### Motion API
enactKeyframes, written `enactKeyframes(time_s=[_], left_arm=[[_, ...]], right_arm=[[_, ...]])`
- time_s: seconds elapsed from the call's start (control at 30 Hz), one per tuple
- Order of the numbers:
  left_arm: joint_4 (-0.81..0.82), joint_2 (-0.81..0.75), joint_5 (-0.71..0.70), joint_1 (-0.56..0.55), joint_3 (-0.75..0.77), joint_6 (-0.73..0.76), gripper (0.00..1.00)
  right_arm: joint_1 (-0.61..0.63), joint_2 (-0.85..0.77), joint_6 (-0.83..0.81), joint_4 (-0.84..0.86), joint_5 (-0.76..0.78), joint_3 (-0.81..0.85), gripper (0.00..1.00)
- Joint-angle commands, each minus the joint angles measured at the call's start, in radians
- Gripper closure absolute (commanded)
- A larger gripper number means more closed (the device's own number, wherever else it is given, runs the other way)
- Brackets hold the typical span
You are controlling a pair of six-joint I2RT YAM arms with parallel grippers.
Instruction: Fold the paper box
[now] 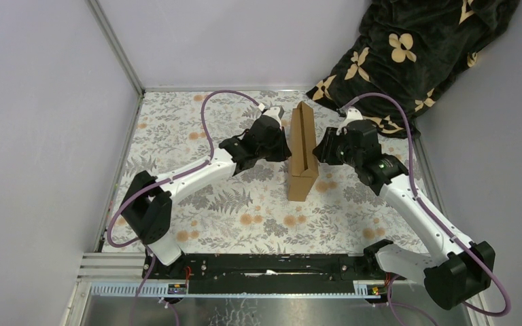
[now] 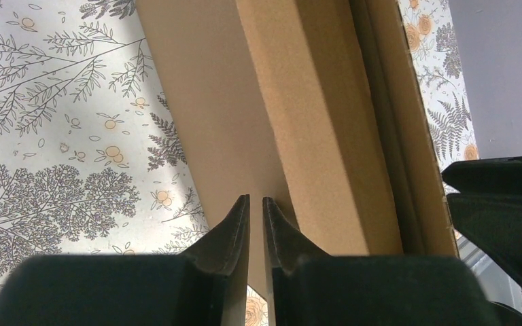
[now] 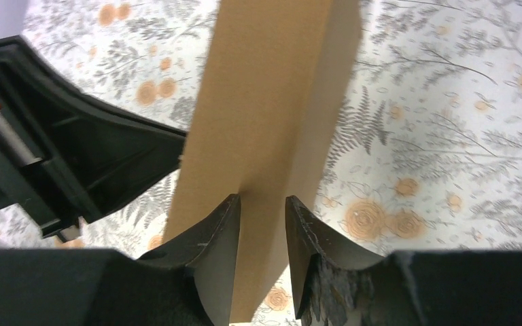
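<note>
- Now the paper box (image 1: pixel 303 153) stands up on its thin side in the middle of the flowery table (image 1: pixel 197 129), between the two arms.
- It looks light and stiff, but thin. I think it will tip over or bend if it is pushed hard.
- The left gripper (image 2: pixel 256 204) has its fingers almost pressed together, with nothing between them. The tips touch the box's side.
- The right gripper (image 3: pixel 262 204) has its fingers a little apart. The tips sit at the flat brown wall on the other side.
- A flat wall is hard to pinch and a bit slippery. I think an open flap edge is the best place to hold, with the other gripper keeping the box steady.
</note>
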Motion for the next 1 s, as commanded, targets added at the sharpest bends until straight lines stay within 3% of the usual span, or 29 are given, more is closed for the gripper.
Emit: enactKeyframes(time_s=[0.0, 0.2, 0.5, 0.97], left_arm=[[0.036, -0.014, -0.013, -0.012, 0.025, 0.001, 0.83], [0.038, -0.015, -0.009, -0.011, 0.015, -0.003, 0.83], [0.050, -0.018, 0.000, -0.014, 0.018, -0.016, 0.83], [0.063, -0.015, 0.002, -0.031, 0.012, -0.027, 0.84]], right_arm=[[0.013, -0.049, 0.024, -0.072, 0.160, 0.054, 0.61], [0.013, -0.057, 0.028, -0.160, 0.247, 0.081, 0.60], [0.012, 0.004, 0.044, -0.261, 0.258, 0.043, 0.65], [0.031, 0.068, 0.059, -0.269, 0.137, 0.065, 0.72]])
